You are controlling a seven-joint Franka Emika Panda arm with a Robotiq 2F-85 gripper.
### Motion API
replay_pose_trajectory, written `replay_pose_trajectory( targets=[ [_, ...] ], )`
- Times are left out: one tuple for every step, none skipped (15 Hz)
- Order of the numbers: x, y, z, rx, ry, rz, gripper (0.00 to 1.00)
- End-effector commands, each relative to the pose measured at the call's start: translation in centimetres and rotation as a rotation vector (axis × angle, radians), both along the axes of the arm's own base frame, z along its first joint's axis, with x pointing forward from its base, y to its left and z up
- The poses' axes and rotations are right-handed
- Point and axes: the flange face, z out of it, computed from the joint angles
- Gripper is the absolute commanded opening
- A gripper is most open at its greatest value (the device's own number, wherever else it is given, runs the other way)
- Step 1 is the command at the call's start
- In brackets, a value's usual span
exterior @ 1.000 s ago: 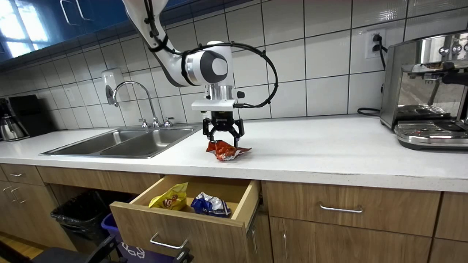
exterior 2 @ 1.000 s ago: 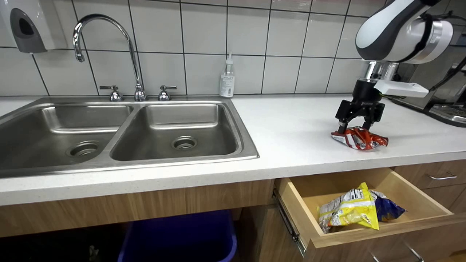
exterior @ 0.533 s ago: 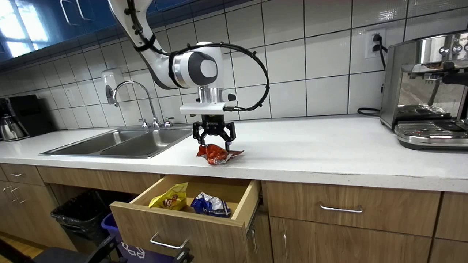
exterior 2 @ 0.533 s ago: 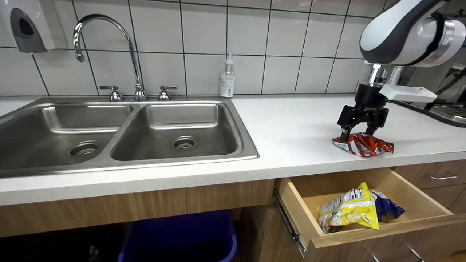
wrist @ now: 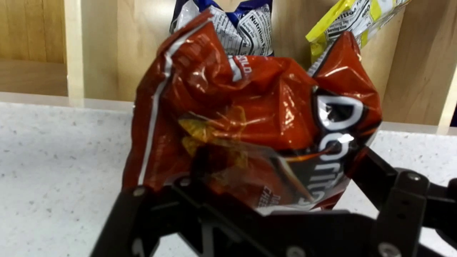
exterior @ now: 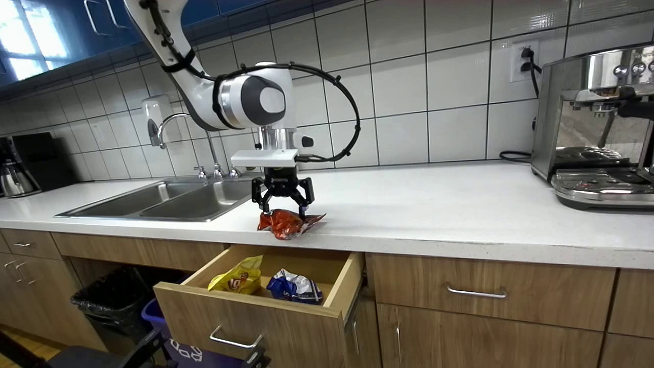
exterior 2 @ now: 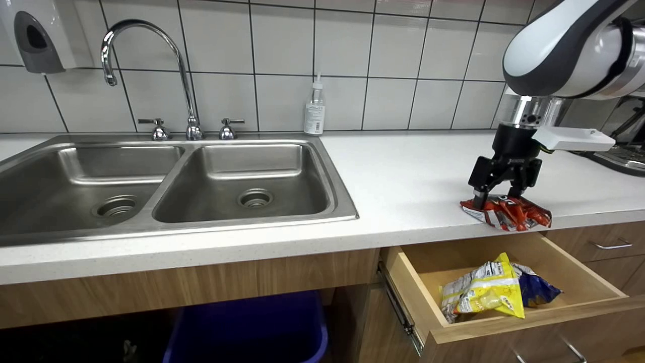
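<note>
Gripper (exterior: 284, 211): fingers (exterior 2: 479, 199) well apart, a crumpled red Doritos bag (exterior: 285, 225) between them, not gripped. Bag is low, by the front edge of the white counter (exterior: 439, 204) (whether its underside touches, cannot tell). Below that edge, a pulled-out drawer (exterior: 286, 327) holds a yellow bag (exterior: 237, 277) and a blue bag (exterior: 295, 287), close together. Double steel sink (exterior 2: 216, 194) to one side of the arm (exterior: 255, 105), pump bottle (exterior 2: 315, 111) at its back corner; espresso machine (exterior: 587, 133) on the opposite side. White tile wall (exterior: 398, 87) behind; blue cupboards (exterior: 82, 46) above it.
</note>
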Motion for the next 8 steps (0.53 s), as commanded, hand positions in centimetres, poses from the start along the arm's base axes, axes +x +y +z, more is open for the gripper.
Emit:
replay_pose_trajectory(
  targets=[
    [-2.2,1.7,0.6,-0.001,-0.010,0.005,1.00],
    [-2.6,2.0,0.4,-0.002,-0.009,0.011,1.00],
    [-3.0,2.4,0.4,-0.002,-0.007,0.016,1.00],
    [-3.3,2.7,0.4,-0.003,-0.005,0.021,1.00],
    [-3.7,3.0,0.3,-0.005,-0.002,0.027,1.00],
    [-4.0,3.3,0.3,-0.006,0.001,0.030,1.00],
    [-4.5,3.5,0.4,-0.009,0.003,0.032,1.00],
    [-4.9,3.6,0.4,-0.010,0.004,0.033,1.00]
  ],
)
